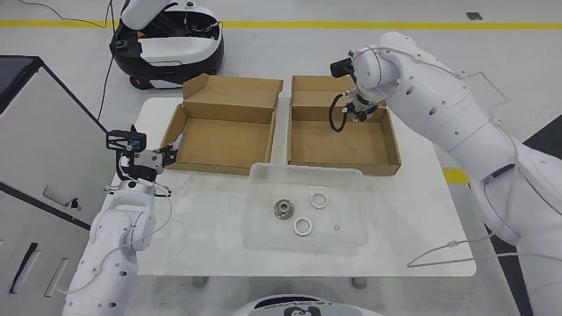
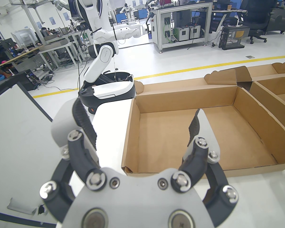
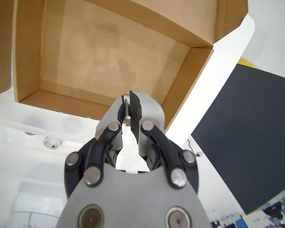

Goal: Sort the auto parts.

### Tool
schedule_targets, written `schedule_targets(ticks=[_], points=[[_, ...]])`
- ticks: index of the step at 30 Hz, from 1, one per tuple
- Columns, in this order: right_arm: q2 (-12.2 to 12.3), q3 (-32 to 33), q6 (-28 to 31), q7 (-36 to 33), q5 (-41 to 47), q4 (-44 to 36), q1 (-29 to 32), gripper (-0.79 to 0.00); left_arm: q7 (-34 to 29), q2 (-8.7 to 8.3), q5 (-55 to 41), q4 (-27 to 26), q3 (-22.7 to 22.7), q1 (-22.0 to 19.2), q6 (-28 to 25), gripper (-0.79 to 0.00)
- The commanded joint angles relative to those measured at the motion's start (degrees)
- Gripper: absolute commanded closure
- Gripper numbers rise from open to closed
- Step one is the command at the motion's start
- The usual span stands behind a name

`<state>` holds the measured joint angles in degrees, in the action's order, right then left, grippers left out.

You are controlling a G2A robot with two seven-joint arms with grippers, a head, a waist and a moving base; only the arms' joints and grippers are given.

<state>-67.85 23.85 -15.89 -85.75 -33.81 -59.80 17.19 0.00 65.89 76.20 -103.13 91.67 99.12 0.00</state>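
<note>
My right gripper (image 3: 127,106) is shut on a small threaded metal bolt (image 3: 126,110) and hangs above the right cardboard box (image 3: 109,55); from above, the right gripper (image 1: 356,108) is over that box (image 1: 338,145). My left gripper (image 2: 137,122) stands open with nothing in it at the near left corner of the left cardboard box (image 2: 199,134), and the top view has this gripper (image 1: 165,155) beside the box (image 1: 219,136). A clear plastic tray (image 1: 263,228) holds a grey metal hub (image 1: 283,208), two white rings (image 1: 320,199) (image 1: 304,226) and a small part (image 1: 338,225).
Both boxes sit side by side at the table's far half, flaps up at the back. The tray lies in front of them at the middle. A second robot on a dark base (image 1: 167,48) stands beyond the table. A grey panel (image 1: 35,140) borders the table's left.
</note>
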Motion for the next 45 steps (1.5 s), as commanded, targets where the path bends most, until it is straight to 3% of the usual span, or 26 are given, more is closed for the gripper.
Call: schedule_targets(ticks=[1,7,19,32,45], points=[[-0.95,-0.80,0.69,-0.36,-0.18,1.91,-0.50,0.000,0.00,0.00,0.00,0.00,0.00,0.00,0.00,-0.785],[-4.16,-3.24,3.40,-2.19,0.77,8.43,-0.83,0.000,0.00,0.00,0.00,0.00,0.00,0.00,0.00,-0.785],[-9.34,-5.65,5.64,1.32,0.10,21.85,0.26,0.000,0.00,0.00,0.00,0.00,0.00,0.00,0.00,-0.785],[-13.11,-3.86,3.39,12.13,2.24,30.60,2.05,0.000,0.00,0.00,0.00,0.00,0.00,0.00,0.00,-0.785],[-15.22,-2.54,0.02,22.09,1.23,35.69,4.54,0.000,0.00,0.00,0.00,0.00,0.00,0.00,0.00,-0.785]])
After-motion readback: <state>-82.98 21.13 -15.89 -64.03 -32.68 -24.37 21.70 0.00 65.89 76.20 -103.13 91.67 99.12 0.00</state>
